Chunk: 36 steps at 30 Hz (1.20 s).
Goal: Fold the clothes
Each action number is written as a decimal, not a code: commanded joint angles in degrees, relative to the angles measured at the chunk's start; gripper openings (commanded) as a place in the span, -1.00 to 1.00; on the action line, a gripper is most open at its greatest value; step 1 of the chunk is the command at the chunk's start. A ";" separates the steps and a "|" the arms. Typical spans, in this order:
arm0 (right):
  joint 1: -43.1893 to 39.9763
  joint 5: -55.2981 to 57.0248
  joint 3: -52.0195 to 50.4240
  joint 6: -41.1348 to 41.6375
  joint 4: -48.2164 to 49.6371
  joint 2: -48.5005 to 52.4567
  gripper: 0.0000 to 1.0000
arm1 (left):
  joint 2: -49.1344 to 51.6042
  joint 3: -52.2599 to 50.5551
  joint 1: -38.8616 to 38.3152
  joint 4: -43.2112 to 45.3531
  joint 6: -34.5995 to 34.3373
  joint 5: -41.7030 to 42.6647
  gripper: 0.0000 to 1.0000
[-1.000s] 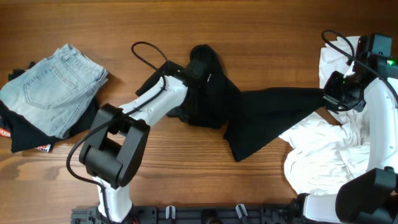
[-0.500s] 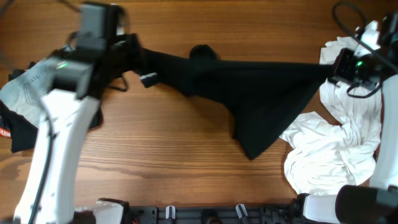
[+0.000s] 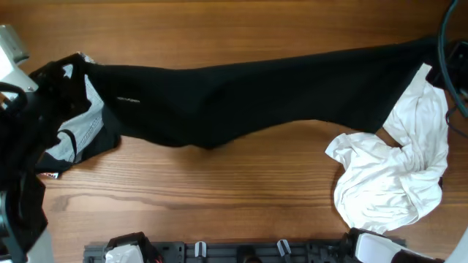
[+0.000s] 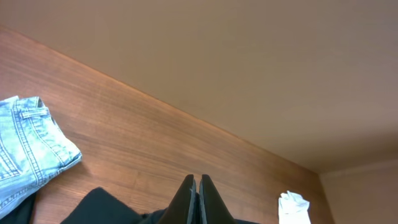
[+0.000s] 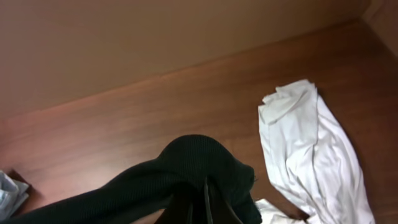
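A long black garment (image 3: 248, 95) hangs stretched across the table from far left to far right, held at both ends. My left gripper (image 3: 73, 73) is shut on its left end; in the left wrist view the fingers (image 4: 198, 199) are pressed together with black cloth (image 4: 106, 208) below them. My right gripper (image 5: 208, 202) is shut on the bunched right end of the black garment (image 5: 186, 165); in the overhead view it is just inside the right edge. A crumpled white garment (image 3: 391, 172) lies at the right, and also shows in the right wrist view (image 5: 305, 143).
Folded light blue jeans (image 4: 22, 149) lie at the left on a dark garment, partly hidden under my left arm in the overhead view (image 3: 77, 128). A dark rail (image 3: 241, 252) runs along the table's front edge. A cable (image 3: 447, 29) hangs at the top right.
Both grippers have moved apart, the left far left and the right near the right edge. The black garment has gone from a loose draped triangle to a long taut band.
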 commanded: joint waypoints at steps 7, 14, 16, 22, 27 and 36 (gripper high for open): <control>4.76 -7.56 0.63 -1.79 9.07 18.14 -0.91 | 19.50 0.74 -8.70 11.08 3.69 1.29 -0.92; 9.49 -8.28 0.63 14.32 47.19 27.54 -0.91 | 35.47 3.28 -8.02 44.28 -5.95 0.76 -0.92; 9.49 -8.63 1.09 14.25 56.02 27.39 -0.91 | 35.98 5.31 -7.34 49.33 -7.52 -1.18 -0.92; 9.25 2.49 4.07 9.99 49.22 27.50 -0.91 | 35.93 16.61 -5.16 41.66 -6.03 -4.92 -0.92; 9.27 12.39 2.21 -1.16 24.50 31.12 -0.91 | 37.59 16.50 -8.28 5.01 0.87 0.96 -0.92; 12.48 2.12 -10.19 -2.75 -0.44 37.66 -0.91 | 47.69 -1.64 -21.86 -18.53 6.49 0.57 -0.92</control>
